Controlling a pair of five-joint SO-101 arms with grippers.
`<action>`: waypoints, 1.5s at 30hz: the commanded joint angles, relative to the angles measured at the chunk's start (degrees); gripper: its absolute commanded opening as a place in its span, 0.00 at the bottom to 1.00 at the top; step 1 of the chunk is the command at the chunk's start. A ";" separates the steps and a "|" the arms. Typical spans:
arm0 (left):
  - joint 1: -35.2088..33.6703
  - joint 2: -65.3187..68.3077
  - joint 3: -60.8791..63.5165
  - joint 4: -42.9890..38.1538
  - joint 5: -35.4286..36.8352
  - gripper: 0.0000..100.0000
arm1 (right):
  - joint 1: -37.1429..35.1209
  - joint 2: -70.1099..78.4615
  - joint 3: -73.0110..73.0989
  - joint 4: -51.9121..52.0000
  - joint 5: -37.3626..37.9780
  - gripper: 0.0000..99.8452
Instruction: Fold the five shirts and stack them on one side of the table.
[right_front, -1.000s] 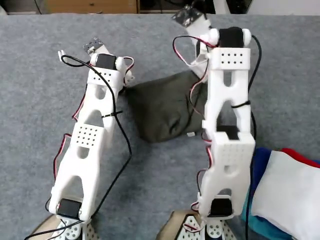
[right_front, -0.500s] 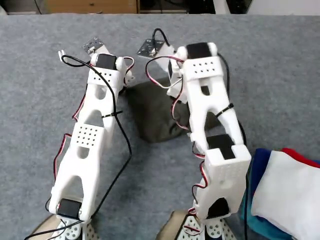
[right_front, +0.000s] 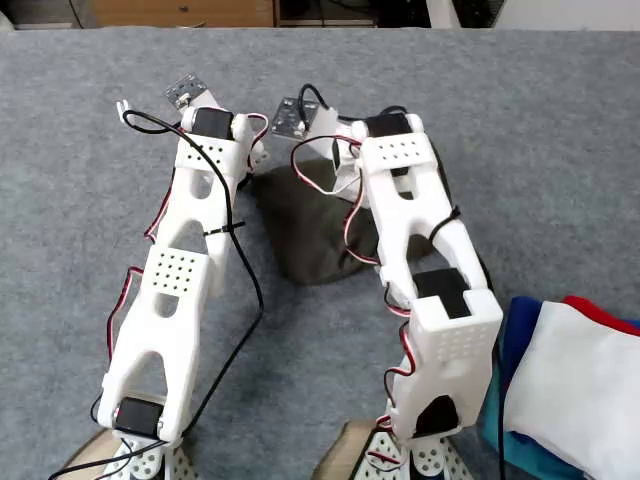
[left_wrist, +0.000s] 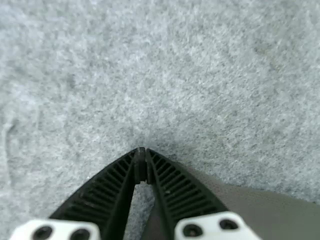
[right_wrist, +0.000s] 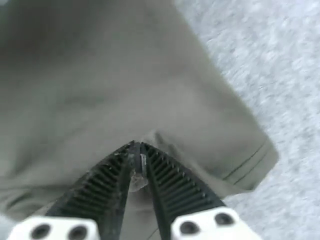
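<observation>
An olive shirt (right_front: 305, 235) lies crumpled in the middle of the grey table, partly under the right arm (right_front: 400, 200). My right gripper (right_wrist: 136, 150) hangs over it, shut with a pinch of olive fabric (right_wrist: 100, 85) at its tips; a hemmed sleeve (right_wrist: 245, 160) spreads out beyond. My left gripper (left_wrist: 140, 156) is shut, its tips down on the carpet right at the shirt's edge (left_wrist: 260, 210), at the shirt's far left corner (right_front: 258, 172). A stack of folded shirts (right_front: 580, 390), white on top of blue, red and teal, sits at the near right edge.
Grey carpet (right_front: 560, 150) covers the table, open at the far right and at the left (right_front: 60, 250). Both arm bases (right_front: 140, 440) stand at the near edge. Red and black cables (right_front: 330, 190) loop off the right arm above the shirt.
The right arm has swung left across the olive shirt. The left arm has stayed put.
</observation>
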 joint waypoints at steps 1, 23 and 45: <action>0.00 -0.84 -0.70 -0.09 0.18 0.02 | -1.10 -4.00 0.13 -3.08 0.53 0.00; 0.00 -0.66 -0.70 -0.18 0.18 0.02 | 1.71 0.04 2.59 -2.37 2.02 0.00; 0.00 -0.66 -0.70 -0.18 0.18 0.02 | 25.27 -9.10 11.12 8.35 12.75 0.00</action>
